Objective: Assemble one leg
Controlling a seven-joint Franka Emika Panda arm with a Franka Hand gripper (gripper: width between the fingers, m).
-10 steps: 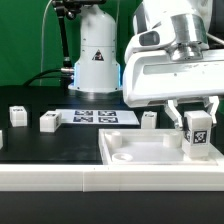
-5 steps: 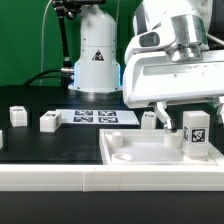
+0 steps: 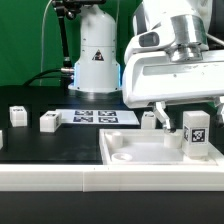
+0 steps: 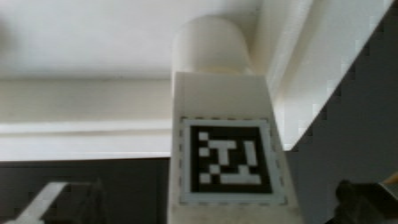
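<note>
I count one leg [image 3: 197, 135] in play. It is a small white post with black-and-white tags [image 3: 198, 130] on its faces, standing upright inside the white tray [image 3: 140, 152], close to the raised rim on the exterior view's right. I can't tell from either view whether its foot is seated in anything.

The gripper [image 3: 190, 113] hangs over the top of the leg with its two fingers [image 3: 163, 118] spread wide, one on each side of the post, with visible gaps between. In the wrist view the leg [image 4: 222, 120] fills the middle and one of its tags [image 4: 228, 160] is square to the camera. The gripper [image 4: 205, 198] shows only as two dark fingertips [image 4: 365, 195] at the edges of the picture, both clear of the post — so it is holding nothing.

There is one tray, large and square, at the front of the black table [image 3: 40, 145]. Behind it I count three loose posts [image 3: 49, 121] standing well apart in a rough row. A sliver of something white shows at the exterior view's left edge, too cut off to name. One marker board [image 3: 97, 117] lies flat between the posts, in front of the arm's white base [image 3: 97, 55]. I count four tags on it.
</note>
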